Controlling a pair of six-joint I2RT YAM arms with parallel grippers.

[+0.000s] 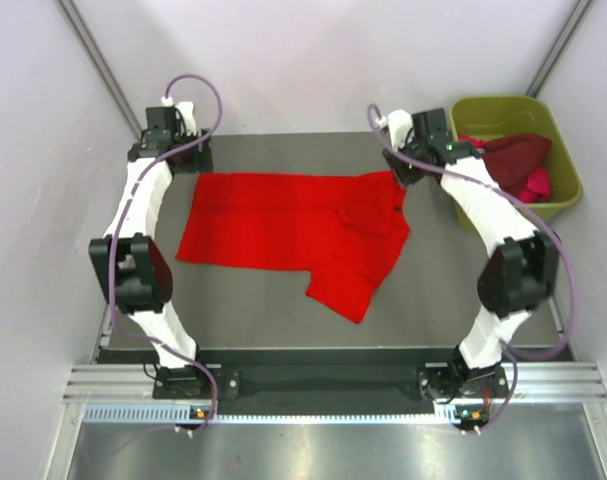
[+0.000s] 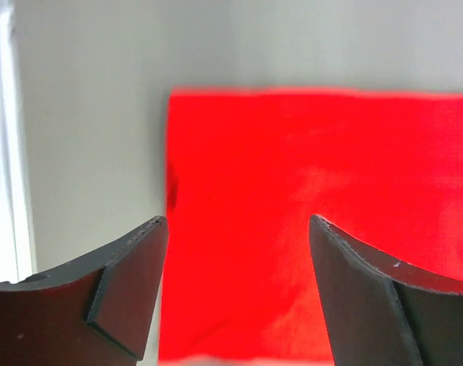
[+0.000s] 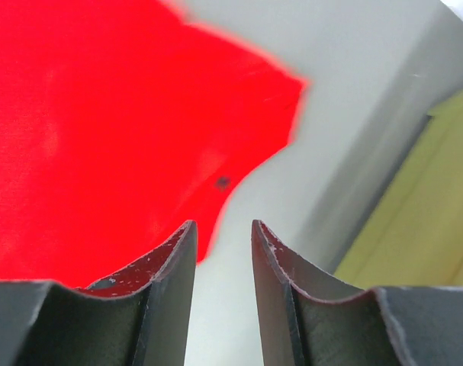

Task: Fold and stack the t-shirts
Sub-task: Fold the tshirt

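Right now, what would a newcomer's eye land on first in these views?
The bright red t-shirt spread across the middle of the dark table dominates. Next, the olive-green tub at the far right corner, holding a maroon t-shirt and a pink t-shirt. The left gripper and right gripper hover open over the shirt's far corners.

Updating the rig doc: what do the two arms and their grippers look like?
The left arm and right arm both have white links and black joint housings, each trailed by a purple cable. The left gripper has plain black fingers with curved tips; the right gripper matches, its fingers flecked with pale scuffs.
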